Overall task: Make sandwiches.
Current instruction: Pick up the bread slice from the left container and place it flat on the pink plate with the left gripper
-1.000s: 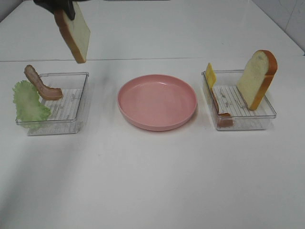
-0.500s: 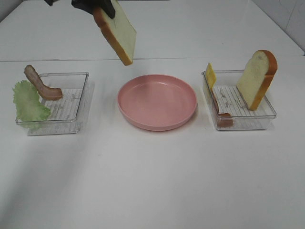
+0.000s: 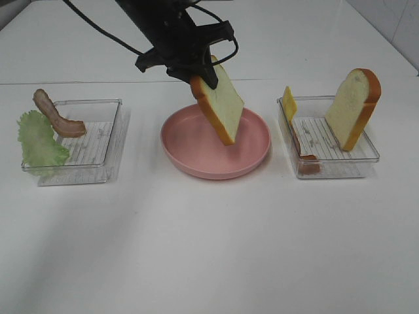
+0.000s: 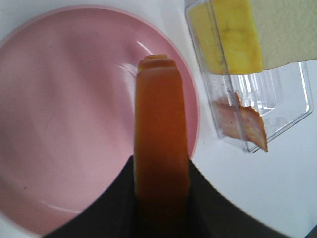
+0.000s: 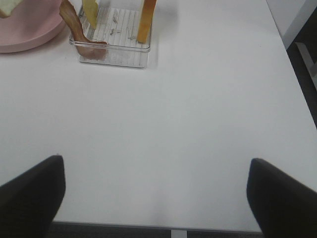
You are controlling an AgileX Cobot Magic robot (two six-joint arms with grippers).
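Orange-crusted bread slice (image 3: 219, 108) clamped at its top edge in left gripper (image 3: 198, 77) | hanging tilted, long axis near-upright, low corner over pink plate (image 3: 190, 140) (contact unclear) | needs laying flat | right gripper (image 5: 156, 191) wide apart, far off

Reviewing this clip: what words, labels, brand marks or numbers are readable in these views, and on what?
No readable text in any view.
The pink plate, the left tray, the right tray, the bread slice held by the left tool and the table show no print.
The lines on the tray floors look like ribbing, not letters.
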